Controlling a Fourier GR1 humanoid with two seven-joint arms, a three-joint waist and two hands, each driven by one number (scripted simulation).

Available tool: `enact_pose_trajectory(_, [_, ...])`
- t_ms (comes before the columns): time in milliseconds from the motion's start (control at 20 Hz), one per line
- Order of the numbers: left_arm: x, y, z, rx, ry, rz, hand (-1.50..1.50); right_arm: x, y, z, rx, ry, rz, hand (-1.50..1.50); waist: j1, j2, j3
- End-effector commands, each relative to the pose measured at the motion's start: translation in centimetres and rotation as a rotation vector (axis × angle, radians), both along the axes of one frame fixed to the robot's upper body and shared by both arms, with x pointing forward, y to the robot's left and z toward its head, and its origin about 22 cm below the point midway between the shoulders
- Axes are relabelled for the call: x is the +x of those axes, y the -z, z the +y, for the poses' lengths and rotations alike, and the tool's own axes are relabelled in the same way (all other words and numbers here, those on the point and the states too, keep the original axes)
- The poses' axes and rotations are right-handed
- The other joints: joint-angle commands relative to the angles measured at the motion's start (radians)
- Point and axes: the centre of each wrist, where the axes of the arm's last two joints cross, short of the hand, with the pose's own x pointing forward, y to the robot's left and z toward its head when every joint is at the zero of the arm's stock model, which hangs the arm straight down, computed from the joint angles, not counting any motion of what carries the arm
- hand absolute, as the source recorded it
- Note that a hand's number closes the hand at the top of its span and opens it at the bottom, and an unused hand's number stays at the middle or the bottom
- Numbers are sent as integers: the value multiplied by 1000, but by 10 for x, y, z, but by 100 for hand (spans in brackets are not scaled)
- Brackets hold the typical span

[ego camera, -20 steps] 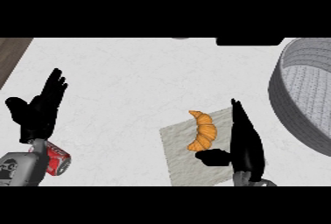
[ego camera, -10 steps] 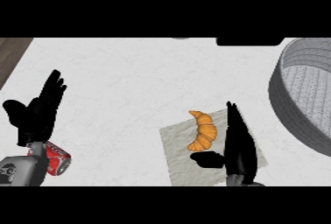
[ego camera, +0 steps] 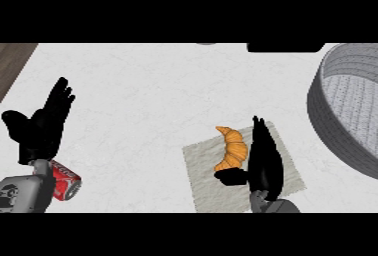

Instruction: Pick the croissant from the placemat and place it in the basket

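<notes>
1. Nearest on the left, a red can [ego camera: 64,181] with white script lies on the white counter [ego camera: 162,90], partly hidden behind the grey left forearm; the lettering is too small to read.
2. The left hand [ego camera: 40,127] shows at the left edge, just beyond the can, open with its fingers straight and pointing away, thumb spread to the left, resting and holding nothing.
3. The right hand [ego camera: 262,160] comes in from the near edge over the grey placemat [ego camera: 207,172]. Its fingers are straight and close together, pointing away, set edge-on just to the right of the croissant; the thumb reaches left and covers the croissant's near tip. Whether the fingers touch the pastry cannot be told.
4. The croissant [ego camera: 232,149] lies on the placemat, left of the mat's middle. Its long axis runs near to far, the far tip leaning a little left, the curved back bulging toward the hand.
5. The grey basket [ego camera: 328,120], with a woven inside, stands at the right edge, well apart from the croissant and extending farther away than the mat.
6. Farthest off, a dark object [ego camera: 284,47] sits at the far edge, cut off by the view.
</notes>
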Motion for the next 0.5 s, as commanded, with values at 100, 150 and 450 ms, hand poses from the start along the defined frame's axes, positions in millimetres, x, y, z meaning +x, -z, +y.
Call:
enact_pose_trajectory(100, [-16, 15, -1, 7, 17, 5, 0, 4, 8, 14, -29, 7, 27, -150, 3, 0, 0])
enact_pose_trajectory(150, [-11, 4, -1, 10, -16, 14, 0, 11, 7, 12, -16, 20, 28, -150, 2, 0, 0])
enact_pose_trajectory(450, [5, -8, -13, -7, 13, 19, 0, 8, 1, 13, -10, 16, 36, -150, 0, -1, 0])
